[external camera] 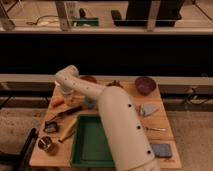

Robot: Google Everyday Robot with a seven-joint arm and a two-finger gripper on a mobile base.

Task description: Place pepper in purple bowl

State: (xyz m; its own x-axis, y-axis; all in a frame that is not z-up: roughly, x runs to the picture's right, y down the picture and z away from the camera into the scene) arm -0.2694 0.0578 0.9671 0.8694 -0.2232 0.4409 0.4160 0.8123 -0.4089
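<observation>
you are looking at the arm (117,125) bending across the table (160,125) toward its left edge, with the gripper (67,97) hanging near the pepper (57,103); whether the jaws are apart, you cannot tell. the purple bowl (145,85) is sitting well apart at the far right, looking empty, so pickup, carry and drop are all still waiting.

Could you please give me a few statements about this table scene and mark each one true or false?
1. The purple bowl sits at the table's far right corner. True.
2. The pepper lies inside the purple bowl. False: it lies on the table near the left edge.
3. The green tray is at the near edge. True.
4. The gripper hangs over the purple bowl. False: it is left of centre, behind the arm.
</observation>
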